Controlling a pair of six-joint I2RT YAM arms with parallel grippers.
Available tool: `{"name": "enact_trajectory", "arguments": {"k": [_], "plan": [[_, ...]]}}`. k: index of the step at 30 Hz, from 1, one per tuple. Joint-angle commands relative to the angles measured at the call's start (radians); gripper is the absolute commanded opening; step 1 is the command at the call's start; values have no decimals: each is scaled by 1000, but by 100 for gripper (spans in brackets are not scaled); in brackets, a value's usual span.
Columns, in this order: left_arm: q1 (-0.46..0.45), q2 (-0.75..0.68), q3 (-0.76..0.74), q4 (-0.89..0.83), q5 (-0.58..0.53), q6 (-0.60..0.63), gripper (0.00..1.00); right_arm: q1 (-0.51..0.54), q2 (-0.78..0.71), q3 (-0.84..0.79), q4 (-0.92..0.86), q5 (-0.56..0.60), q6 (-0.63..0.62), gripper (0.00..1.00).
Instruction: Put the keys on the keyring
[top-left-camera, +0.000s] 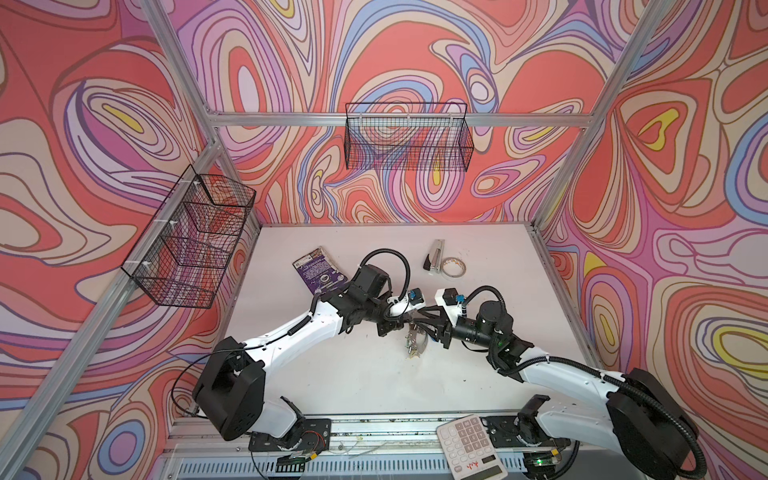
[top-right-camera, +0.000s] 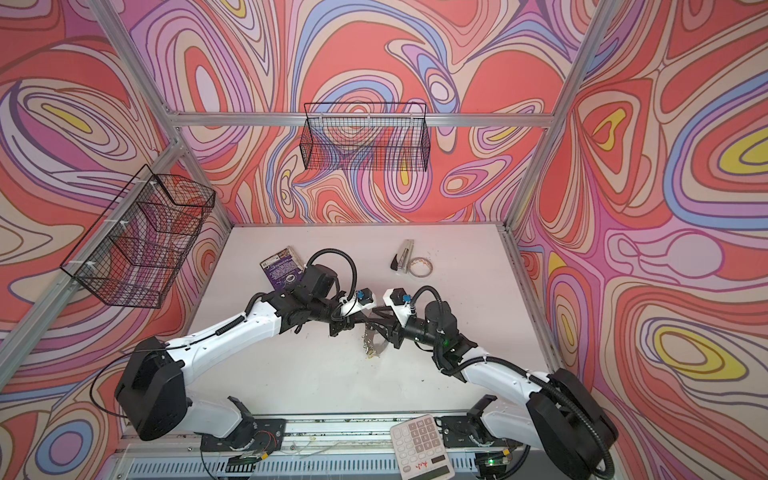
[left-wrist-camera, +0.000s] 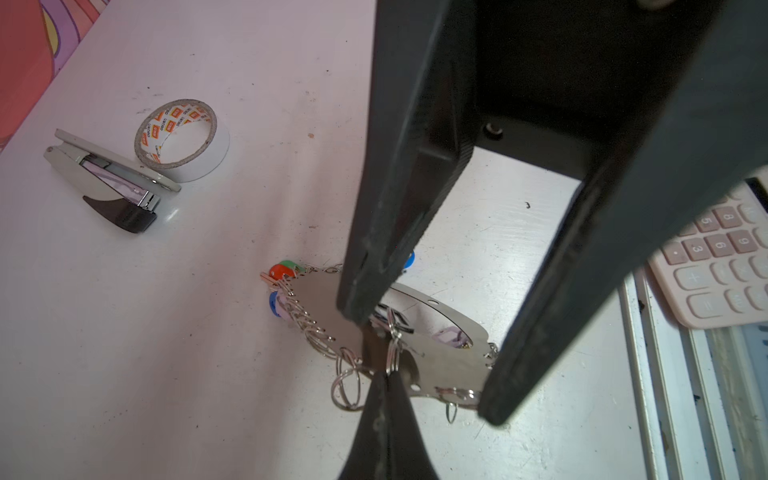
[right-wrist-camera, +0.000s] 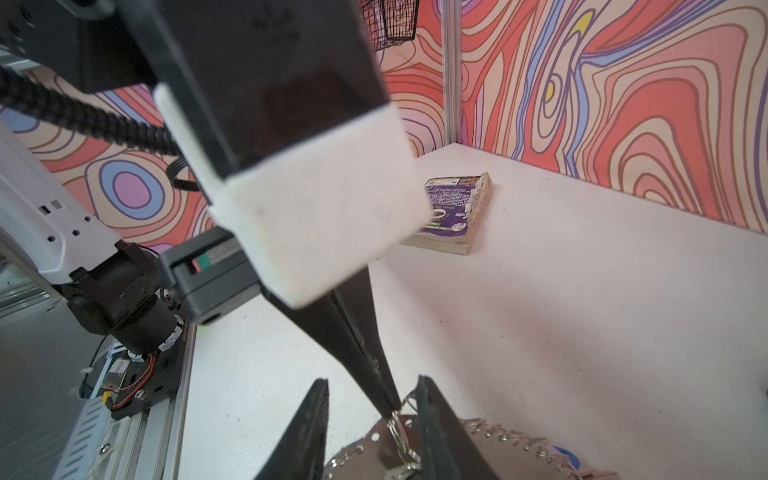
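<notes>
Keyring (left-wrist-camera: 320, 307) is held up over mid-counter (left-wrist-camera: 187, 353), colour tags (left-wrist-camera: 279, 272) along its edge; keys (left-wrist-camera: 398, 325), black-rimmed tag, show dimly at its opening; my left hand (left-wrist-camera: 380, 374) is pinched tight on a small ring (right-wrist-camera: 397, 424) there; right hand (left-wrist-camera: 422, 363) straddles the plate, jaws parted; both arms reach inward, wrists tilted down, hands tip to tip.

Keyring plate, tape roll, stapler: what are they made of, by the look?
keyring: likely polished sheet metal; flat, thin, mirror-like grey with punched edge holes.
tape roll: whitish tape, matte, on what looks like a cardboard core with a rough brown-grey rim.
stapler: seems painted metal; glossy pale body, chromed nose, black plastic-looking base.
</notes>
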Motion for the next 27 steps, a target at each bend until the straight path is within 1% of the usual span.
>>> {"name": "enact_trajectory", "arguments": {"k": [1, 6, 10, 15, 19, 21, 23, 27], "plan": [[-6, -54, -35, 97, -10, -58, 0, 4, -25, 5, 19, 43, 6, 40], [-6, -95, -81, 161, -9, -116, 0, 3, -45, -5, 21, 155, 38, 40], [-6, -128, -134, 254, -12, -186, 0, 3, -63, -15, 30, 233, 58, 41], [-12, -164, -207, 417, -29, -301, 0, 3, -91, -27, 30, 354, 98, 43], [-21, -185, -279, 585, -71, -397, 0, 0, -104, -8, -30, 433, 123, 48], [-27, -191, -317, 678, -100, -436, 0, -5, -104, 3, -57, 443, 129, 52], [-35, -187, -359, 791, -124, -477, 0, -9, -100, 9, -60, 424, 145, 55], [-61, -166, -397, 930, -171, -512, 0, -14, -72, 35, -95, 414, 158, 58]]}}
